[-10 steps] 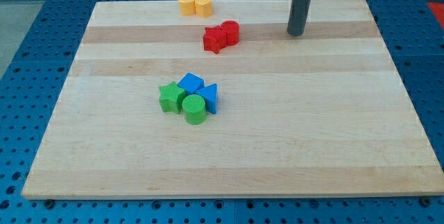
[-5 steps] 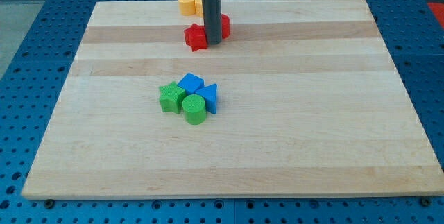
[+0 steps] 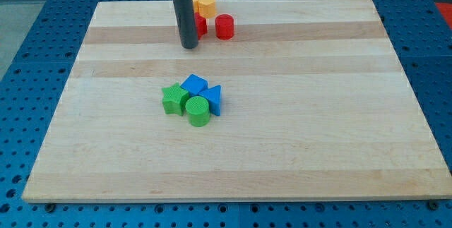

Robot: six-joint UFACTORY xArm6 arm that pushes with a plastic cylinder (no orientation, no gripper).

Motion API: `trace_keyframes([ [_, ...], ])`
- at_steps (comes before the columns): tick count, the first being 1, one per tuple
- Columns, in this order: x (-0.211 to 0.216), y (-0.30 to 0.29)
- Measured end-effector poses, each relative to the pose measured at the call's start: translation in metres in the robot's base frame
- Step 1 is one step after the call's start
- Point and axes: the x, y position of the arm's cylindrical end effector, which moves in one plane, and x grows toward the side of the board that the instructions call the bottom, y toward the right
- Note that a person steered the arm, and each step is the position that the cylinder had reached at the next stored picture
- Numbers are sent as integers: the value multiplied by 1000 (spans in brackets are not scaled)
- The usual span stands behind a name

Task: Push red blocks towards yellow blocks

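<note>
My tip (image 3: 188, 45) rests on the board near the view's top, left of centre. The rod hides most of one red block (image 3: 200, 25), which peeks out just right of it. A red cylinder (image 3: 224, 27) stands a little further right, apart from the rod. A yellow block (image 3: 206, 4) sits just above the red ones, close to the board's top edge. A second yellow block is mostly hidden behind the rod.
A cluster sits at the board's middle: a green star (image 3: 173, 99), a green cylinder (image 3: 198, 111), a blue block (image 3: 193, 85) and a blue triangle (image 3: 213, 99). The wooden board (image 3: 318, 115) lies on a blue perforated table.
My tip swept left across the top of the board, from the right to left of the red blocks. The red blocks moved up-left toward the yellow blocks and separated from each other.
</note>
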Motion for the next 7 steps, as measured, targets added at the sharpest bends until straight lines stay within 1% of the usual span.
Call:
trace_keyframes([
  [1,6,57],
  [2,-4,117],
  [3,-33,153],
  [4,-46,147],
  [7,-47,40],
])
